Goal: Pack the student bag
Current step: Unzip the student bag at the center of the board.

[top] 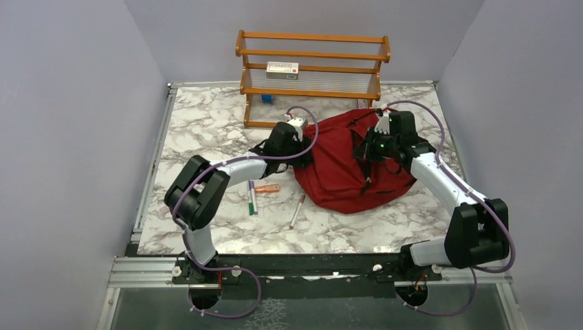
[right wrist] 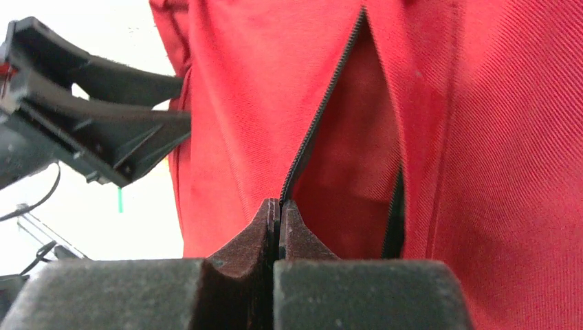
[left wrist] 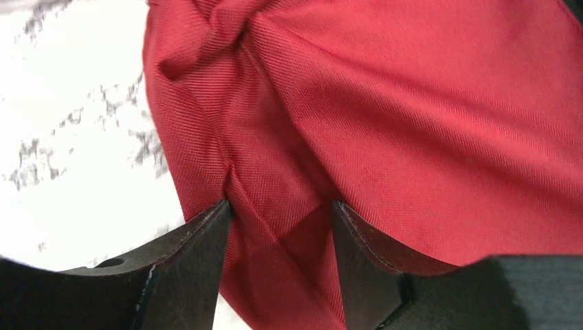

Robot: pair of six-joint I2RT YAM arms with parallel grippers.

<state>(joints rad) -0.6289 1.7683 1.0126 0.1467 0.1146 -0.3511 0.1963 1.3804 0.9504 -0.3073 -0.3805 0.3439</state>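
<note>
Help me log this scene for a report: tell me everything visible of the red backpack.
The backpack is dark red woven fabric with black zippers, lying slumped on the marble table, right of centre. One zipper stands partly open. The right gripper is shut on that opening's zipper edge; the left gripper is open, its fingers astride a fold at its left side.

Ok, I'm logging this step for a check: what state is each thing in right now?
student bag: lying slumped, zipper partly open
left gripper: open, astride a fold of the bag
right gripper: shut on the bag's zipper edge
markers: lying loose beside the bag
</note>
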